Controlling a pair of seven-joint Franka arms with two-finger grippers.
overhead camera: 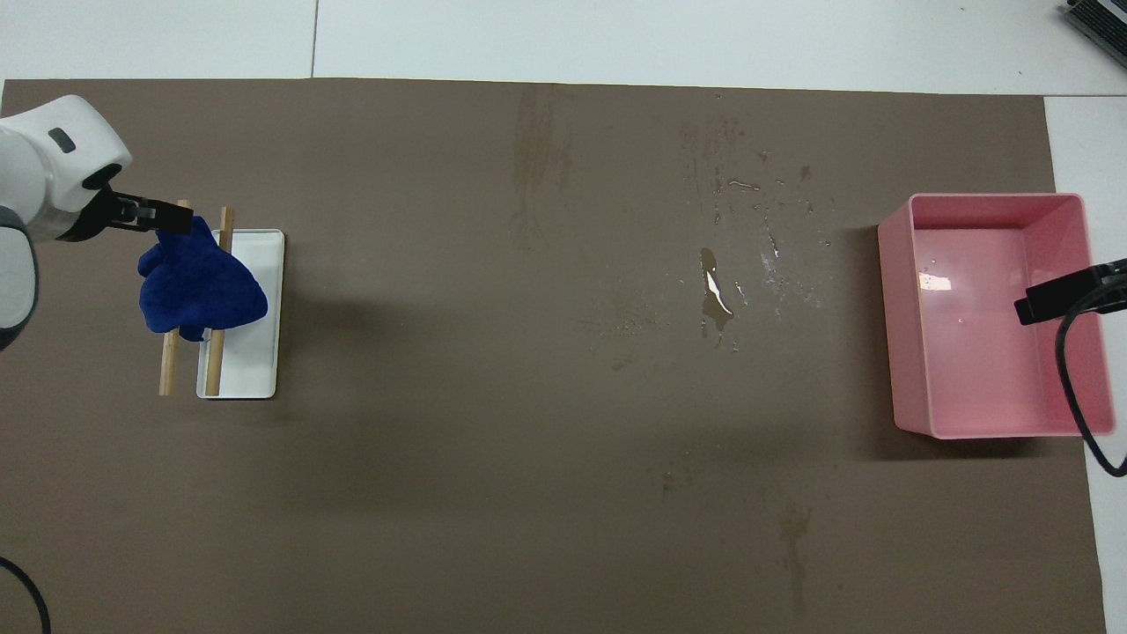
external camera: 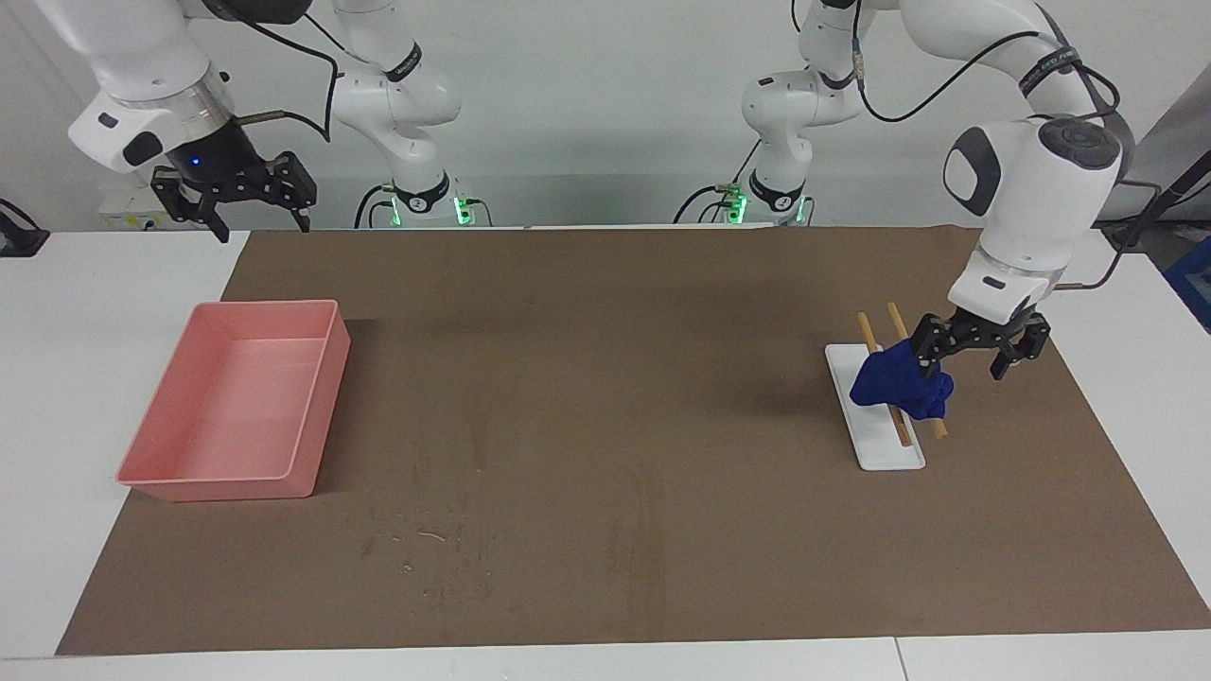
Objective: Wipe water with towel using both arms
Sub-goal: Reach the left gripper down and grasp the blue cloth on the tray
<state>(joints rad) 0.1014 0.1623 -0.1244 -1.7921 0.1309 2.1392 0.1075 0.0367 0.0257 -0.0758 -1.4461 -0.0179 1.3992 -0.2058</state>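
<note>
We log a brown mat (external camera: 624,397) covering most of the white table (external camera: 85,312), the mat's corner at 5 o'clock in the overhead view running out of shot.

Left arm (external camera: 1031,180): reaches down at the mat's 3 o'clock in the facing view; only its wrist housing and one black fingertip show overhead, the rest cut off at the edge. Left gripper (external camera: 967,364) spread wide, above the towel, one finger over the cloth's edge away from the robot; we cannot tell whether it touches.

Right arm (external camera: 142,76): waits, raised; upper links cut off at the top of the facing view. Right gripper (external camera: 251,213) spread wide, holding nothing, over the pink bin; overhead only a black tip and cable show over the bin.

Pink bin (external camera: 236,407): at the right arm's end of the mat, shallow, with a few glints inside.

White tray (external camera: 885,449): at the left arm's end, partly hidden under the towel.

Towel (external camera: 899,383): blue, bunched, lying across two sticks (external camera: 866,329) laid over the tray; the cloth hides their middles.

Water (overhead camera: 718,295): a small puddle with scattered droplets toward 1 o'clock of it, between mat centre and bin; faint specks only in the facing view.
</note>
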